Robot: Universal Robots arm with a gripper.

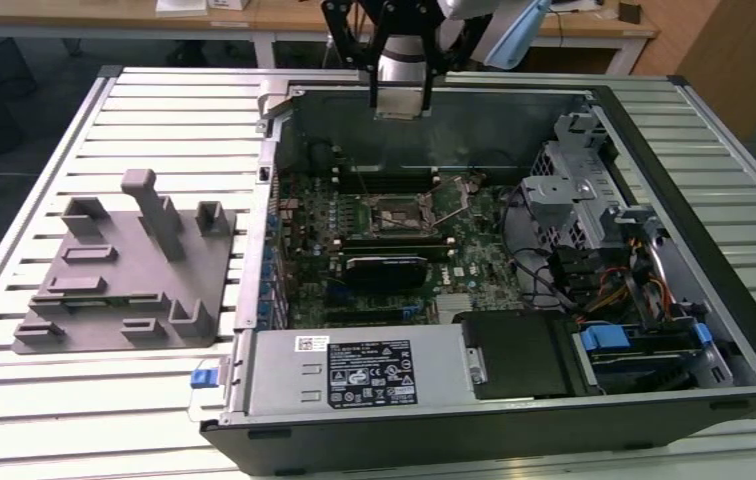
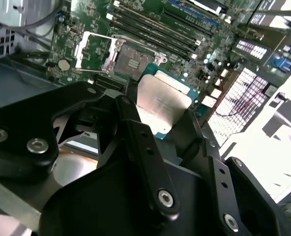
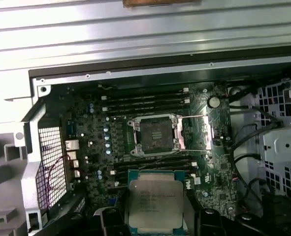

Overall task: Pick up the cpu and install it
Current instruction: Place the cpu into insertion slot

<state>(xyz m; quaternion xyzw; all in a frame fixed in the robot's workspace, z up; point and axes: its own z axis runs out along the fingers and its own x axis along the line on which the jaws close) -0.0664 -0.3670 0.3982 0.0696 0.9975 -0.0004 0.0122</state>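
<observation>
The cpu [image 3: 155,199], a flat square chip with a pale silvery top plate, sits between my black fingers [image 2: 130,120] in both wrist views, its plate also catching light [image 2: 162,101]. My gripper [image 3: 155,219] is shut on it by two opposite edges. In the exterior view the gripper [image 1: 401,108] hangs above the far side of the open computer case [image 1: 738,330]. Below and ahead lies the motherboard's socket [image 3: 155,135], with its metal load plate swung open beside it [image 3: 197,135]. The socket [image 2: 133,63] holds no chip and appears again in the exterior view [image 1: 402,212].
A grey plastic fixture [image 1: 125,270] with upright posts stands on the slatted table at the exterior view's left. Inside the case are a power supply [image 1: 351,370], a drive cage with cables [image 1: 578,190], memory slots [image 3: 145,101] and a black block [image 1: 385,268] near the socket.
</observation>
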